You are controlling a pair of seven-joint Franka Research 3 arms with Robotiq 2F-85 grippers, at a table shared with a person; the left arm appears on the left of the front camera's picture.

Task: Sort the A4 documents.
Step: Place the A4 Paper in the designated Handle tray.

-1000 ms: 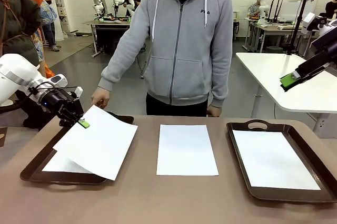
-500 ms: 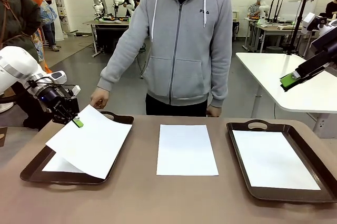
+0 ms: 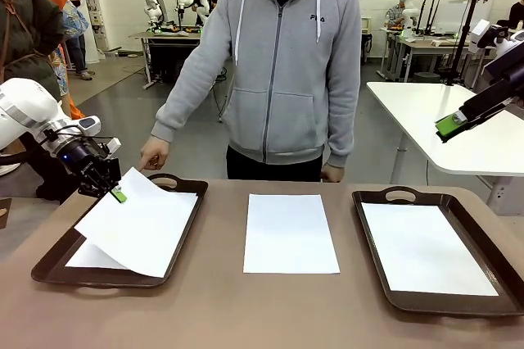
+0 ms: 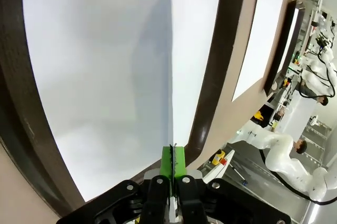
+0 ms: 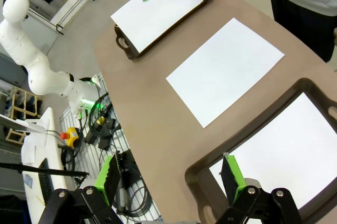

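Where the left arm comes in from the side, the left pincer is seen pressed together on the left edge of a held sheet. The green pads are clamped on the paper's edge. In the left wrist view the two fingers are shown meeting, with the paper edge-on between them. That edge is lifted clear, and from it the sheet slopes down toward the near side, lying askew over the left tray. A lower sheet is laid flat in the tray; only its near left corner is uncovered. A person's hand is held just past the tray's far handle, near the pinched edge. Whether it touches the paper cannot be told.

Further right, a middle sheet is laid flat on the bare table, between the two trays and touching neither. Its long sides run away from the camera.

To the right of it the right tray is set with its handle at the far side. A right sheet is laid flat inside it — squared to the rim, with a dark margin left all round.

At the far right the right pincer is held high above the table, well apart from the tray. In the right wrist view its fingers are spread wide, with nothing between them. Below them a corner of the right tray and its sheet can be seen.
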